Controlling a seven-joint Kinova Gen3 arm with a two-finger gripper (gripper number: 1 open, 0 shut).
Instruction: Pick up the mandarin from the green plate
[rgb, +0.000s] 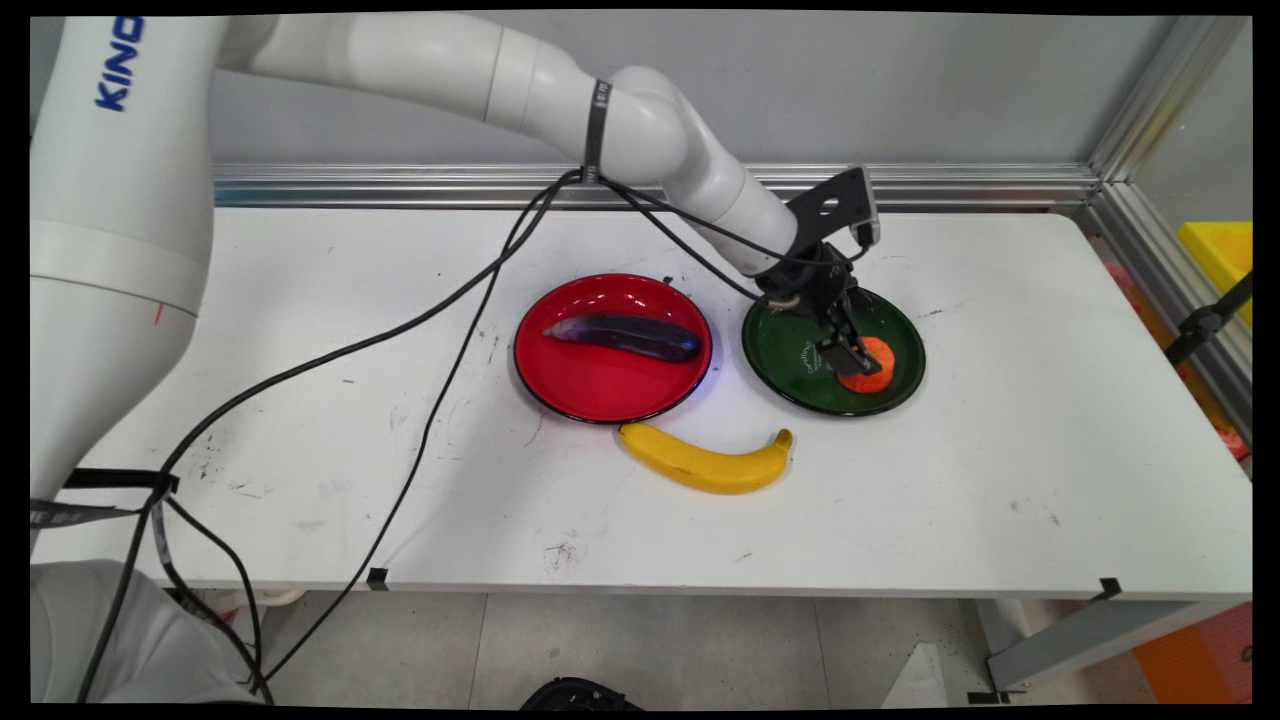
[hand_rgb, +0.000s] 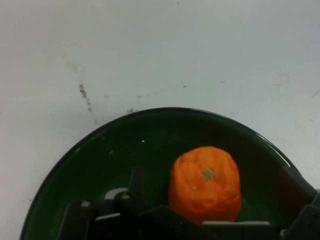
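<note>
Gripper low over green plate, right of centre frame, fingers spread on either side of orange, not yet clamped. Red plate with eggplant at left; banana below.

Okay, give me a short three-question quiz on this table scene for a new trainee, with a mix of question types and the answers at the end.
1. True or false: the banana lies on the bare table, not on a plate.
2. Which plate holds the dark purple eggplant? A) the red plate B) the green plate C) neither
3. Fill in: the gripper is down at the orange fruit on the ____ plate.

Key: 1 true; 2 A; 3 green.
</note>
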